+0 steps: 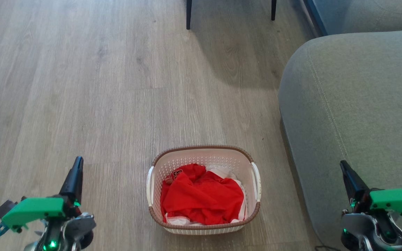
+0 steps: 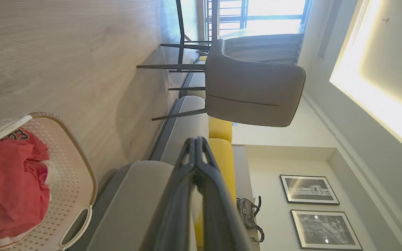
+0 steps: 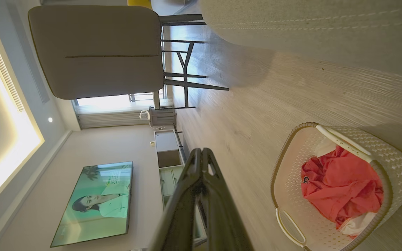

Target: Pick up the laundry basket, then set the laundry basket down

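The laundry basket [image 1: 203, 158] sits on the floor [image 1: 82, 87] between both grippers, holding a red garment [image 1: 202, 197]. The left gripper [image 1: 78, 164] and right gripper [image 1: 344, 168] are closed and empty, apart from it. A grey sofa [image 1: 354, 104] crowds the right gripper's side, and open floor surrounds the left gripper.
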You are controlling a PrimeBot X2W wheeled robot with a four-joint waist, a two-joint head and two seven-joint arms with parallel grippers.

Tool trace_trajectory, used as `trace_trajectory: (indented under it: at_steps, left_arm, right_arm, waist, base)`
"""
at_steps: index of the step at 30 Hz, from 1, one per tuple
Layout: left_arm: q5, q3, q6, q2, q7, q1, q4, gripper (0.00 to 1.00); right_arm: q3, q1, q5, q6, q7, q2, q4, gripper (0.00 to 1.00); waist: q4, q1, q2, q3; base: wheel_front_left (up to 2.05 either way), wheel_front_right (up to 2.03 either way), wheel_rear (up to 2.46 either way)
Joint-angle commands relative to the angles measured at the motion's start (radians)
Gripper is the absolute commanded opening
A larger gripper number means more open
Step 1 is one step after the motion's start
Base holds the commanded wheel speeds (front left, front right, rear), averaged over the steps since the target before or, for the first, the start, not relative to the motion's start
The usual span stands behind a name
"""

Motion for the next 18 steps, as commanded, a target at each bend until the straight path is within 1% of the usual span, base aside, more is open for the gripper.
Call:
trace_trajectory:
  at_steps: [1, 18]
  left_arm:
    - [-0.021, 0.039, -0.011, 0.004, 0.008, -0.058, -0.029, 0.0]
    - [-0.016, 0.045, -0.011, -0.001, 0.012, -0.058, -0.029, 0.0]
  right_arm:
    - [0.015, -0.05, 0.022, -0.002, 0.01, -0.017, -0.03, 0.0]
    - [0.009, -0.051, 0.017, -0.002, 0.015, -0.012, -0.029, 0.0]
  waist:
    - [0.0, 0.0, 0.0, 0.0]
    - [0.0, 0.0, 0.0, 0.0]
  base:
    - [0.0, 0.0, 0.0]
    - [0.0, 0.0, 0.0]
